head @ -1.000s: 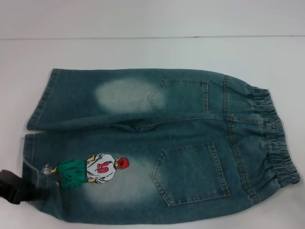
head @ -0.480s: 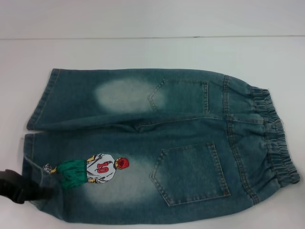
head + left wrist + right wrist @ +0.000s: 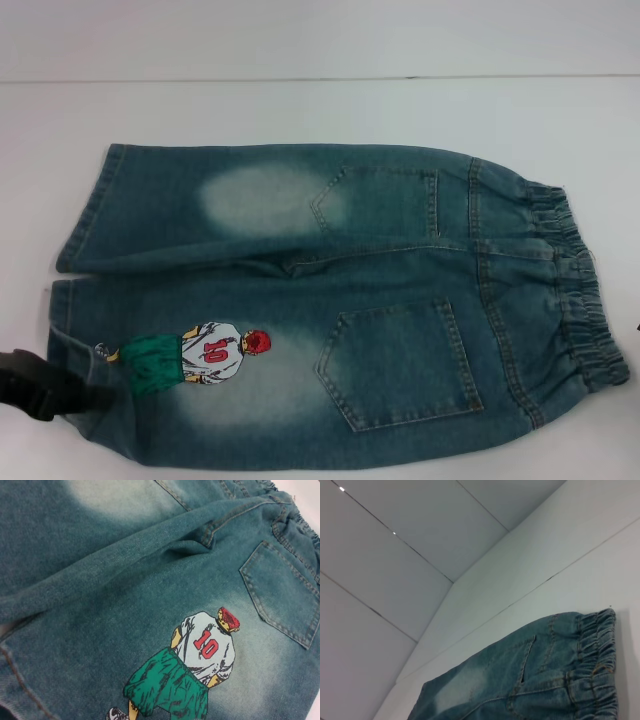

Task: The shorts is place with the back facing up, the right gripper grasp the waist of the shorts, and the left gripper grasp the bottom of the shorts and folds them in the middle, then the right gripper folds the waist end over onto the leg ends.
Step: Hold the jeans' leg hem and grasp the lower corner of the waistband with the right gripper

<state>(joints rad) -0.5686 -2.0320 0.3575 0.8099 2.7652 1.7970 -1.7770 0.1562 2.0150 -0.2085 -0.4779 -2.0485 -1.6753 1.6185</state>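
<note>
Here the shorts [image 3: 330, 300] lie flat on the white worktop [image 3: 300, 110], back pockets up, with the ruffled waist [image 3: 575, 290] on the robot's right and the leg ends [image 3: 75, 230] on its left; the footballer print [image 3: 200, 355] sits on the near leg. The left gripper [image 3: 45, 385] is at the near leg's hem, touching the cloth; I cannot tell if its fingers are apart or together.

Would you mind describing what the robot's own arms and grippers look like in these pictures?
Little shows. The left gripper appears in the head view only as a dark, black, blocky shape with rounded edges at the picture's left edge, over the shorts; no cables, labels or lights can be made out. Of the right gripper, nothing identifiable is visible.
</note>
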